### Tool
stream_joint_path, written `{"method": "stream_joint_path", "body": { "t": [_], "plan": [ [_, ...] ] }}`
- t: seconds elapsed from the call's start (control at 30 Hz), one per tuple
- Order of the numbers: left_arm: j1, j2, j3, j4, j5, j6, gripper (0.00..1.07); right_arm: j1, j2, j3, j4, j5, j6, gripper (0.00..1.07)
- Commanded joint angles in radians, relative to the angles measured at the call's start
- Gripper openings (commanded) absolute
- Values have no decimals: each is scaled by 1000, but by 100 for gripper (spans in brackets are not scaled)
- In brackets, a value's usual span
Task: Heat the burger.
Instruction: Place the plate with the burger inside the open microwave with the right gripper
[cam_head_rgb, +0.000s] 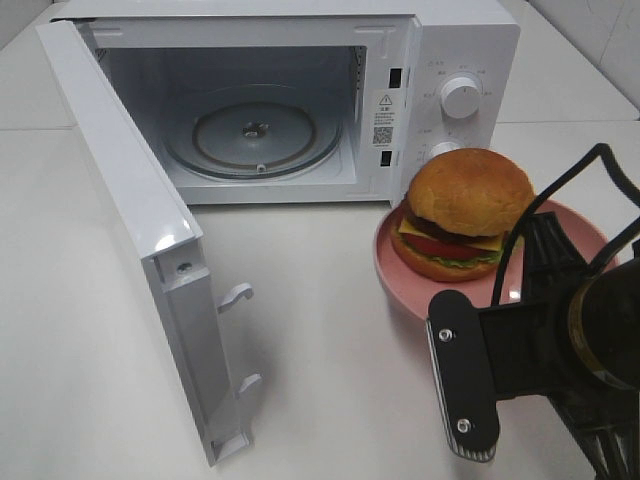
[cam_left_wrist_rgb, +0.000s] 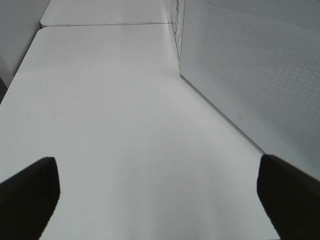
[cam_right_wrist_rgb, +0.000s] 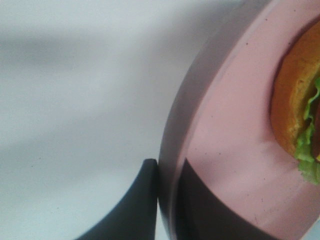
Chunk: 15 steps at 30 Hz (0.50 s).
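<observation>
High view: burger (cam_head_rgb: 465, 215) sits on pink plate (cam_head_rgb: 398, 272), just in front of microwave (cam_head_rgb: 470, 40), its door (cam_head_rgb: 130, 190) wide open | Left wrist: left gripper (cam_left_wrist_rgb: 157, 192) jaws wide apart above white table (cam_left_wrist_rgb: 125, 110), holding nothing | Right wrist: right gripper (cam_right_wrist_rgb: 167, 167) jaws closed, pinching the pink plate's rim.

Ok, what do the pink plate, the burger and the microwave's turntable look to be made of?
The plate: pink, smooth with a satin sheen and faint specks; plastic or glazed ceramic, can't tell which. The burger: even, glossy bun and stiff-looking lettuce hint at a plastic or foam model, though it could be real. The turntable: clear glass by its see-through look and moulded rings.
</observation>
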Motion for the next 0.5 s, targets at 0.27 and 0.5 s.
{"method": "stream_joint_path", "body": {
  "t": [0.27, 0.5],
  "plan": [
    [-1, -17, 0, -9, -10, 1, 105, 3, -4, -2, -72, -161, -191, 0],
    [-1, -17, 0, -9, -10, 1, 105, 0, 15, -3, -100, -254, -191, 0]
  ]
}}
